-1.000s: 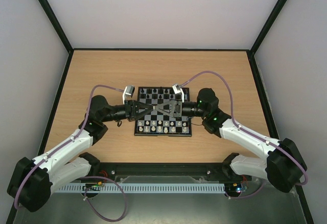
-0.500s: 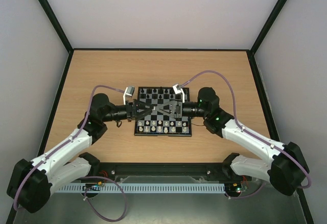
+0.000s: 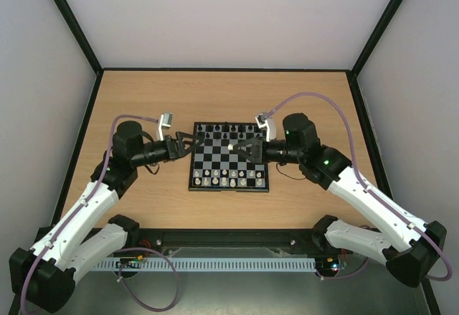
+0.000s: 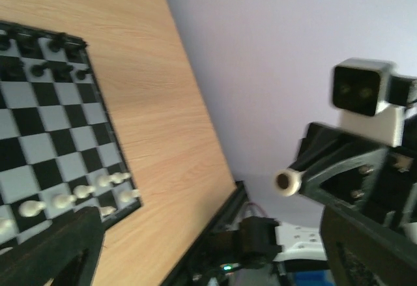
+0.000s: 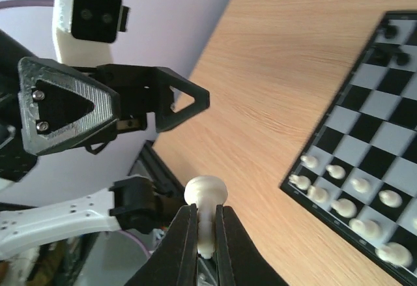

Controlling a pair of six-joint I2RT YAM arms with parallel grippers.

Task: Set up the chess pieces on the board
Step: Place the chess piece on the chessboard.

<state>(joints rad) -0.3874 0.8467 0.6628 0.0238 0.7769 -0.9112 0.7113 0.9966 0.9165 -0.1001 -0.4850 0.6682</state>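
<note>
Chess pieces (image 3: 226,180) mostly line the board (image 3: 215,158) at both ends from above, where the arms have just drawn apart; the left wrist shows the left gripper (image 4: 208,224) sprung wide and empty, the right wrist the right gripper (image 5: 206,214) clamped on seemingly a white pawn (image 5: 205,191), awaiting placement.

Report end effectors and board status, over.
Left end effector open, empty, at left edge of board. Right end effector shut on white pawn above board. Centre squares bare.

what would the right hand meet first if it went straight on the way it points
Likely the open left hand, facing the right hand across the board; the held white piece would touch first. Depth is unclear.
</note>
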